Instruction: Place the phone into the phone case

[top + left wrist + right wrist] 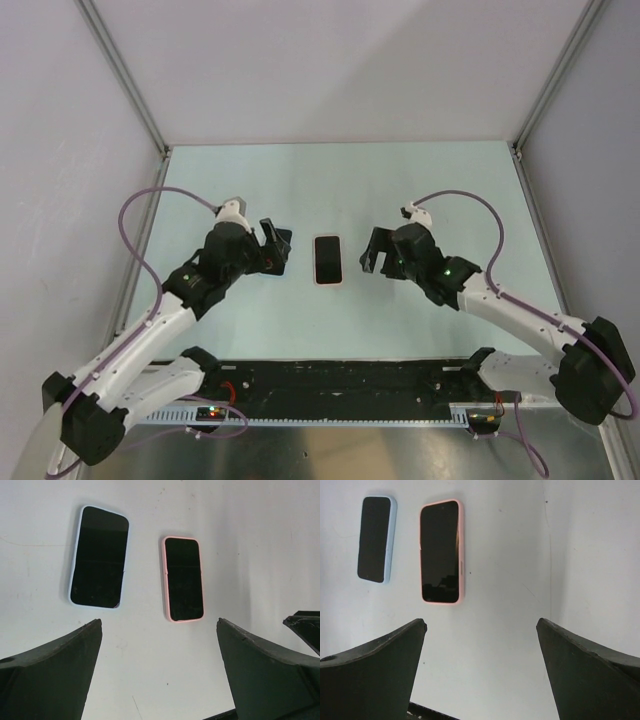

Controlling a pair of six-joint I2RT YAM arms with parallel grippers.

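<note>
The phone case (329, 260) is flanked closely by the left gripper (280, 250) and the right gripper (372, 252), and only a narrow strip of table (340, 190) is left bare on either side of it. Wide open surface is seen beyond it, bounded by the back wall (340, 70). In the left wrist view the phone (98, 557) is seen beside the case, separated by a clear gap. Both upper faces are exposed to approach from above.

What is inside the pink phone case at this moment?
A glossy black face fills the phone case up to its pink rim; lining or a separate slab, I cannot tell. Anything beneath is covered. The phone lies beside it, apart, screen up.
</note>
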